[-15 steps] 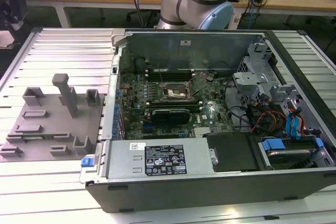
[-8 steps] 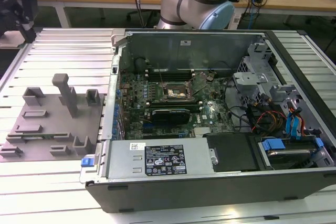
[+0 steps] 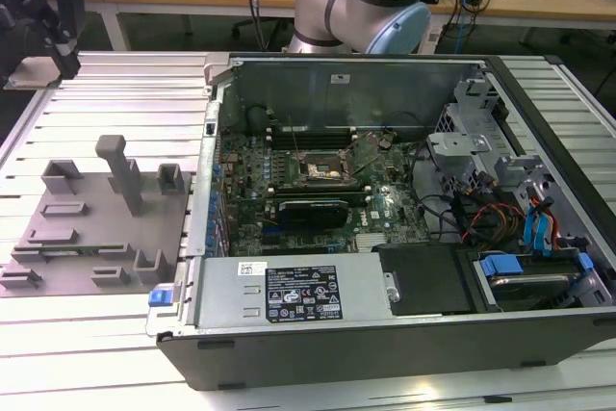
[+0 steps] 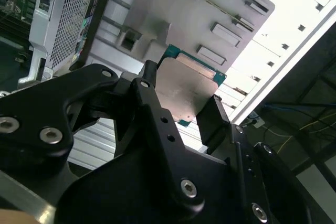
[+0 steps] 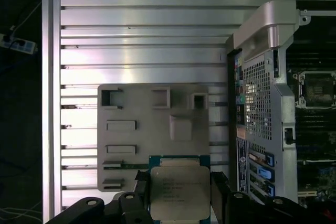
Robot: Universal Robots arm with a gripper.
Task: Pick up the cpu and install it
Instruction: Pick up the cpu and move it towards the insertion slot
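The hand (image 5: 179,203) is clenched on the cpu (image 5: 179,190), with its two black fingers (image 4: 214,114) pressing on opposite edges and the silvery metal top showing in both wrist views. The chip hangs in the air over one edge of the grey fixture plate (image 5: 157,129), not touching it. The open computer case (image 5: 262,103) lies just beside that plate on the ribbed surface (image 5: 142,40)

Slatted metal table (image 3: 115,89) carries grey fixture plate (image 3: 96,228), open computer case (image 3: 385,346).
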